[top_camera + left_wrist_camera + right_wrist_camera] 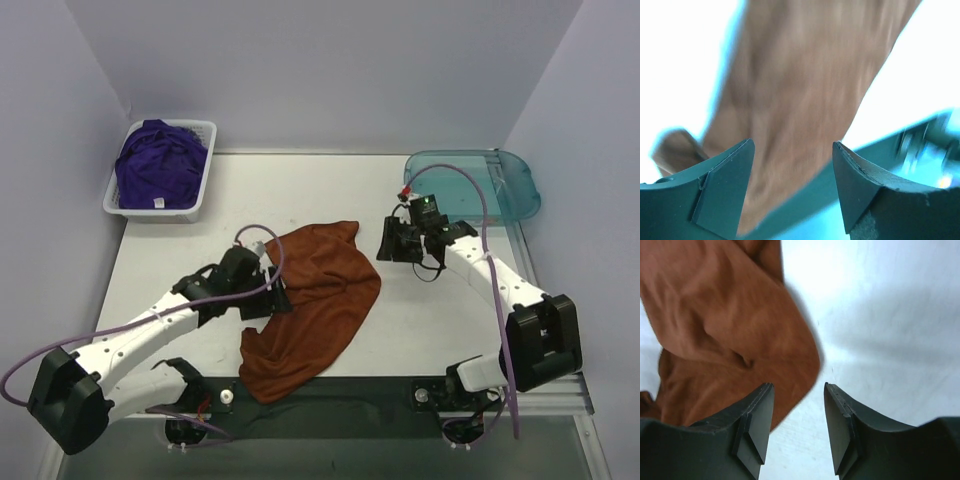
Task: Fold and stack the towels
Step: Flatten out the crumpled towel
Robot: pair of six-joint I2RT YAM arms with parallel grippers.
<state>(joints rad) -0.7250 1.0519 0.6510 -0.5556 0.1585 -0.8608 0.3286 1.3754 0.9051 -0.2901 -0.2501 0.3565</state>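
The rust-orange towel (pixel 315 305) lies crumpled in the middle of the desk (pixel 420 320), and the purple towels (pixel 160 165) are heaped in the white basket (pixel 150 214) at the far left corner. The left jaws stand wide apart at the orange towel's left edge, gripping nothing. The right jaws, partly open and empty, hover near its right edge.

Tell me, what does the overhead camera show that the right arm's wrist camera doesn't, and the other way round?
Only the overhead view: the left arm, the white basket holding purple towels at far left, the teal tray at far right, and the orange towel as a whole crumpled outline. Only the right wrist view: the right gripper up close, its two fingers standing apart with nothing between them, plus the towel's creases. Both: the orange towel lying on the white table.
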